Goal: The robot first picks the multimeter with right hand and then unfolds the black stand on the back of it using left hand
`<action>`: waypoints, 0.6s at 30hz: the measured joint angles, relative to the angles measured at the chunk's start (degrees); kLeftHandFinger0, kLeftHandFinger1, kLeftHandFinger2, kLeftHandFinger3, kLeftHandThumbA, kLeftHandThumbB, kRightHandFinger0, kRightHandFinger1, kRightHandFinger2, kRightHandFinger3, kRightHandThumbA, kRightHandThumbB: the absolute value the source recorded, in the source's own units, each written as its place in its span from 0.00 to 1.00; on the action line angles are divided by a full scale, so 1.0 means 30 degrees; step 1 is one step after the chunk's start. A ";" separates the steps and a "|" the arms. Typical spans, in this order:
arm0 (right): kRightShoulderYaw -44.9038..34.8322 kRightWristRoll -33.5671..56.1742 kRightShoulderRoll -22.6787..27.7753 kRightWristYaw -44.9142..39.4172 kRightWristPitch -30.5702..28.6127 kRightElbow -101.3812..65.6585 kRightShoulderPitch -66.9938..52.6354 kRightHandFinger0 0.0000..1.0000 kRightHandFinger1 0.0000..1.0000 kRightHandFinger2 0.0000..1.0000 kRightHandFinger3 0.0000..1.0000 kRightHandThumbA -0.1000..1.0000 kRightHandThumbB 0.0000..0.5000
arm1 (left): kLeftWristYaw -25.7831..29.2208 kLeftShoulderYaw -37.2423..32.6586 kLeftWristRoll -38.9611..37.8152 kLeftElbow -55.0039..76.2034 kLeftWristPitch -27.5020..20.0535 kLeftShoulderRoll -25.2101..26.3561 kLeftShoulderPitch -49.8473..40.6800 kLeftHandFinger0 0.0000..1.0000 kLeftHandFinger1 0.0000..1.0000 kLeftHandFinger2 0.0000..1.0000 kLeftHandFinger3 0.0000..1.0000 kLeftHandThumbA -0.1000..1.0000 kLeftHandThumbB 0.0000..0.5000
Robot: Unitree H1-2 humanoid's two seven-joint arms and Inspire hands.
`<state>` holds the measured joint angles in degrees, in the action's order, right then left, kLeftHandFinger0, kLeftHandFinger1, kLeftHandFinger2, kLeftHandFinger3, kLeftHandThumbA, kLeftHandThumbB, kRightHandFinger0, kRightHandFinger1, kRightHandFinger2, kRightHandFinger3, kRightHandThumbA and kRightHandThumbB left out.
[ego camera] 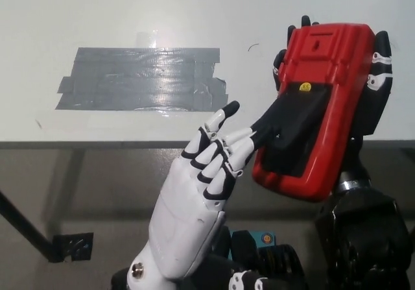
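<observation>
Two hands meet at the red multimeter (324,102) on the right side of the head view. The black right hand (376,82) grips the meter from behind, its fingertips wrapping over both long edges of the red case, so the back of the meter faces the camera and tilts up off the white table (97,17). On that back, the black stand (288,124) is hinged partly open: its lower end sticks out toward the left, away from the case.

The white left hand (194,205) reaches up from below and to the left of the meter, fingers spread and extended, holding nothing. Its fingertips (249,141) touch the projecting tip of the stand, while one finger points higher, just clear of the stand's edge.

Just above the stand, toward the top of the red case, sits a small round yellow sticker (302,87); its marking is too small to read. A moulded rectangular recess near the top of the case carries no legible writing.

Just beyond the white hand's fingertips, up and to the left, flat on the table, lies a patch of grey duct tape (139,79) in overlapping strips.
</observation>
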<state>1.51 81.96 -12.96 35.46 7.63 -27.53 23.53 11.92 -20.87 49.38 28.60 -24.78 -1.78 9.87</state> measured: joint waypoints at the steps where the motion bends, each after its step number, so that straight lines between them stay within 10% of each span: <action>1: -0.0023 0.0062 -0.0020 0.0007 0.0000 0.0000 0.0025 0.00 0.46 0.82 1.00 0.00 0.13 | 0.0133 -0.0043 0.0051 -0.0004 -0.0036 0.0005 0.0011 1.00 0.45 0.50 1.00 1.00 0.78; 9: -0.0048 0.0390 -0.0090 0.0126 -0.0035 -0.0042 0.0153 0.00 0.47 0.83 1.00 0.00 0.11 | 0.0384 -0.0756 -0.0033 -0.0236 -0.0236 0.0422 -0.0125 1.00 0.25 0.31 1.00 1.00 0.85; 18: -0.0044 0.0703 -0.0091 0.0208 -0.0154 -0.0319 0.0130 0.00 0.38 0.78 1.00 0.00 0.08 | 0.0844 -0.1258 -0.0531 -0.0394 -0.0266 0.0938 -0.0698 0.96 0.27 0.26 1.00 1.00 0.78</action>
<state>1.38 84.07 -13.23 36.09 7.17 -28.49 23.92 14.45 -24.65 47.79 27.42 -25.58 1.03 7.77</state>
